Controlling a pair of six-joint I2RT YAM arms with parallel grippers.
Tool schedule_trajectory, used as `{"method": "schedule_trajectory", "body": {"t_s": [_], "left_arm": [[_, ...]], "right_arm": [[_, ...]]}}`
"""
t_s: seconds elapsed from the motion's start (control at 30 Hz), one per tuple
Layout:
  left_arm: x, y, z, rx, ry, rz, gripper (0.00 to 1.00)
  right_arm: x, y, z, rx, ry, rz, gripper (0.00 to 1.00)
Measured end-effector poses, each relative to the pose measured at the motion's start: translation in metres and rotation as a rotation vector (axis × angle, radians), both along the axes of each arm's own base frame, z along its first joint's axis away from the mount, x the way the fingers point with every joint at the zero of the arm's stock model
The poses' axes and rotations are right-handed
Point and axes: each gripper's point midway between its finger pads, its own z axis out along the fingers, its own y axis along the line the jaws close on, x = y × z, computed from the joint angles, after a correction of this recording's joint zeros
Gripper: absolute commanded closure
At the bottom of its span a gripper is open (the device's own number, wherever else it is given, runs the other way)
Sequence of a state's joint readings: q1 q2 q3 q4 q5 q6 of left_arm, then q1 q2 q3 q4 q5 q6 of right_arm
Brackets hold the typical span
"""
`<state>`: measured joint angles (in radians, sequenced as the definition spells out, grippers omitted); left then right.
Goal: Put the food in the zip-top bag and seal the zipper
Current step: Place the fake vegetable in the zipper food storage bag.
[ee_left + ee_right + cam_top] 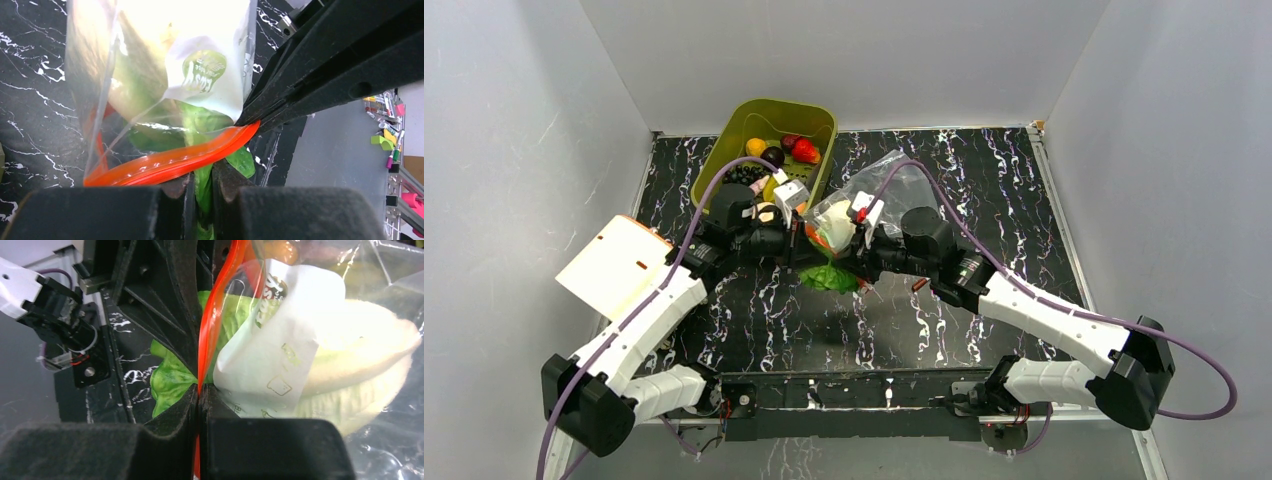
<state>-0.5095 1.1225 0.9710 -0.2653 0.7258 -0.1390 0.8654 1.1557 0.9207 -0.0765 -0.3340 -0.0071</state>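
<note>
The clear zip-top bag [879, 190] is held up over the middle of the table between both grippers. The green-white cabbage [350, 355] lies mostly inside it, behind a white label. One green leaf [202, 187] hangs out under the mouth, and my left gripper [202, 175] is shut on that leaf just below the red-orange zipper [175, 160]. My right gripper [199, 392] is shut on the zipper strip [210, 315] at one end of the mouth. More food stays in the bin: a strawberry [805, 151], a dark purple ball [773, 156] and an orange piece [755, 146].
The olive-green bin [718, 152] stands at the back, left of the bag. A white and orange board [614, 265] lies at the left table edge. A small reddish stick [918, 284] lies on the marbled table [984, 180] by the right arm.
</note>
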Motion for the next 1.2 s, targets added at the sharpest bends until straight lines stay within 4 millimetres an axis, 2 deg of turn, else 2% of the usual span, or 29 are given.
{"method": "schedule_trajectory", "body": {"t_s": [0.13,0.37,0.57,0.7,0.8,0.93,1.1,1.2], "left_arm": [[-0.005,0.002,0.002,-0.029,-0.015,-0.008,1.0],[0.001,-0.002,0.001,-0.018,0.001,0.005,1.0],[0.005,0.003,0.001,0.005,0.002,0.049,0.95],[-0.002,0.006,0.011,-0.013,0.004,0.062,0.83],[-0.008,0.01,0.018,-0.028,0.02,0.087,0.74],[-0.011,0.016,0.026,-0.047,0.047,0.144,0.53],[-0.014,0.022,0.035,-0.067,0.082,0.204,0.36],[-0.019,0.028,0.044,-0.065,0.087,0.235,0.24]], "right_arm": [[-0.008,0.007,0.005,0.034,0.029,0.034,1.0],[-0.024,0.017,0.011,0.073,0.056,0.106,1.0],[-0.017,0.015,0.008,0.067,0.069,0.053,1.0],[-0.014,0.014,0.005,0.089,0.107,0.01,1.0],[-0.016,0.018,0.013,0.14,0.157,0.001,1.0],[-0.026,0.026,0.025,0.235,0.251,0.025,1.0],[-0.037,0.029,0.03,0.317,0.371,0.034,1.0],[-0.036,0.026,0.034,0.347,0.405,-0.001,1.0]]}}
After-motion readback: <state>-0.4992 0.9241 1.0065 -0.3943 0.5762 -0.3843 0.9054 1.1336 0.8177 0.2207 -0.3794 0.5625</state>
